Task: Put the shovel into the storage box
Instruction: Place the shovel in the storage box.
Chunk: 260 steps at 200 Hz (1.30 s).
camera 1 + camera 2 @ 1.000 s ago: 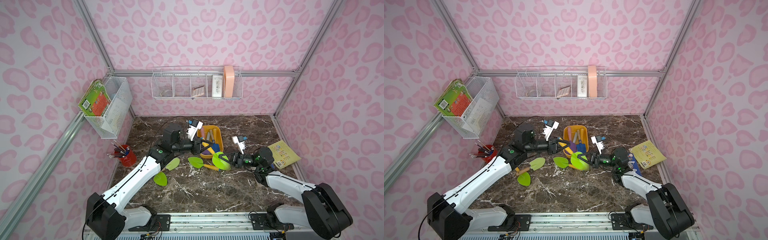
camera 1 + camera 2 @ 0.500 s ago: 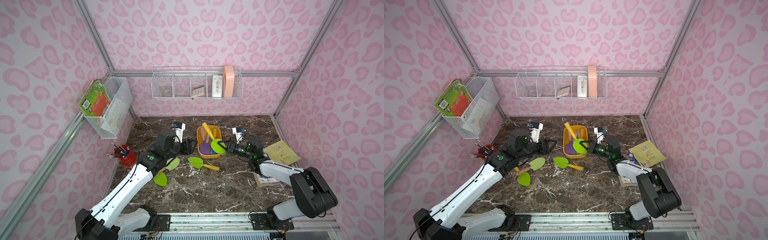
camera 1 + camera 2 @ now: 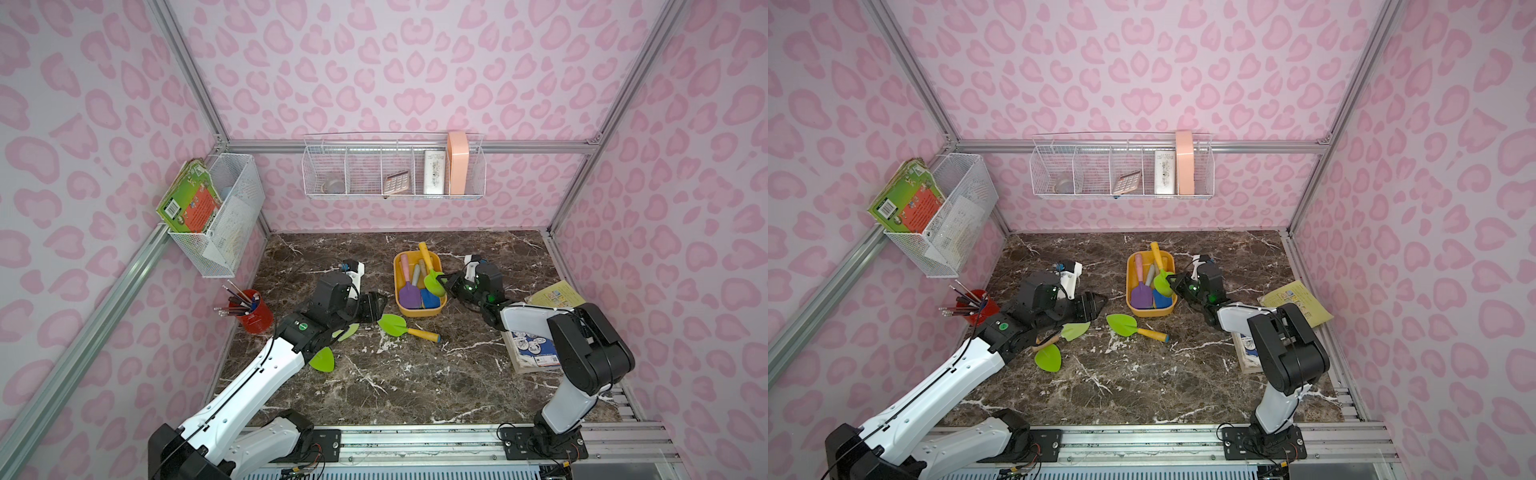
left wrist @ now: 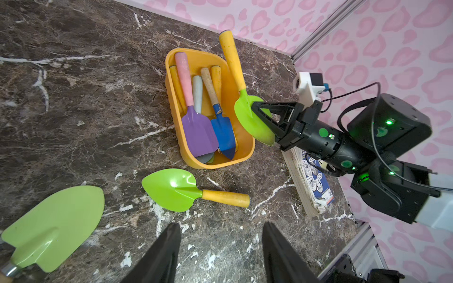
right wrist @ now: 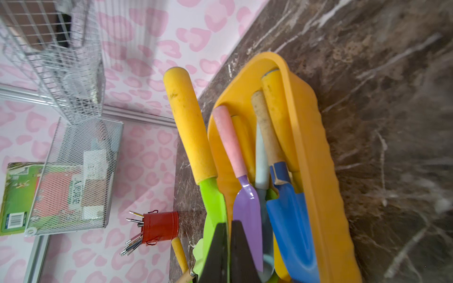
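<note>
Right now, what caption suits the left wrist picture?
Right claw holds a green shovel by its blade at the edge of the yellow box.

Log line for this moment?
right claw: shut on green shovel | place: at storage box rim, not inside | left claw: open, empty

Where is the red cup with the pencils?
In both top views the red cup stands at the left edge of the table, below the white mesh basket.

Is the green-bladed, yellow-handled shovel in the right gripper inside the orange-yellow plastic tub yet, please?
Not yet: the shovel sits at the tub's side rim, handle past its far end, blade held by the right gripper.
</note>
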Each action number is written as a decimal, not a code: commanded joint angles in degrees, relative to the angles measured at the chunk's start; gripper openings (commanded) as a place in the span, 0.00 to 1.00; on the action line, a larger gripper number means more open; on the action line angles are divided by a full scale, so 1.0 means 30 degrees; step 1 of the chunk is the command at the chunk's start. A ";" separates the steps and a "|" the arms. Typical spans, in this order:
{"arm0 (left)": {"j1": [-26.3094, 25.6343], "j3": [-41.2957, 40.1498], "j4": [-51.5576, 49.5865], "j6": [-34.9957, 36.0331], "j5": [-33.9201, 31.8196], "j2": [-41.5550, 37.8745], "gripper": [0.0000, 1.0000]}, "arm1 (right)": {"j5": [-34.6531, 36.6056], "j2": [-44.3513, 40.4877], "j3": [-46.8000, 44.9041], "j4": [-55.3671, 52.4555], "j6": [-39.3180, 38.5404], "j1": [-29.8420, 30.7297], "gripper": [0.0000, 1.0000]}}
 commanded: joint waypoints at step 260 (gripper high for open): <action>-0.0244 -0.0304 -0.0617 -0.0084 0.0326 0.1379 0.61 | 0.0308 -0.4709 -0.0484 -0.5257 -0.8676 0.1073 0.37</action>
